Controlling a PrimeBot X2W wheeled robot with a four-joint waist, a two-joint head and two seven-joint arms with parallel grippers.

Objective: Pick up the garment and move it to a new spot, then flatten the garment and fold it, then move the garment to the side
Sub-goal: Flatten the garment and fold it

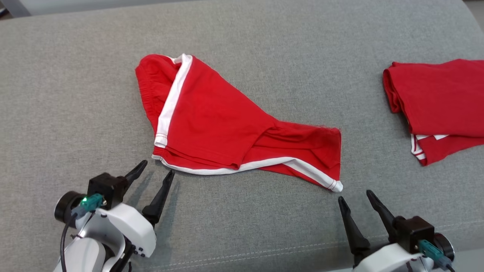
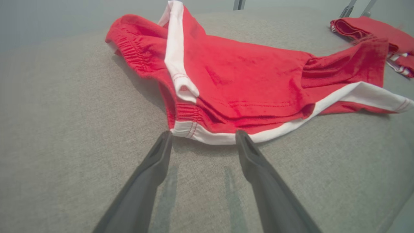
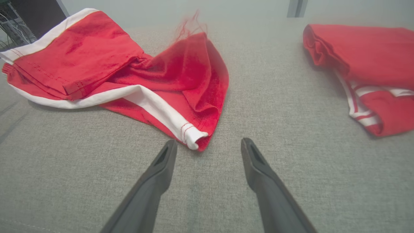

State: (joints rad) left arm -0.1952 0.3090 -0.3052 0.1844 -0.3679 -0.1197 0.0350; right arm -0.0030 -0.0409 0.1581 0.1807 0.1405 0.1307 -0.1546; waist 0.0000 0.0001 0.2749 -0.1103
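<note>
The red garment (image 1: 211, 117) with white trim lies rumpled in the middle of the grey fabric surface (image 1: 75, 94). The left hand (image 1: 159, 167) is released, fingers spread, just short of the garment's near-left hem. The right hand (image 1: 354, 195) is likewise released beside its white-tipped corner. A folded second red garment (image 1: 438, 102) sits well apart on the right.

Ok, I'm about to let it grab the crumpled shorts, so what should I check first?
1. Left claw open and empty: ok.
2. Right claw open and empty: ok.
3. Crumpled red fabric shorts with white trim lying flat: not ok, bunched and folded over.
4. Waistband corner just ahead of the left claw: ok.
5. Hem corner ahead of the right claw: ok, though off-centre.
6. Folded red garment apart from the shorts: ok.
</note>
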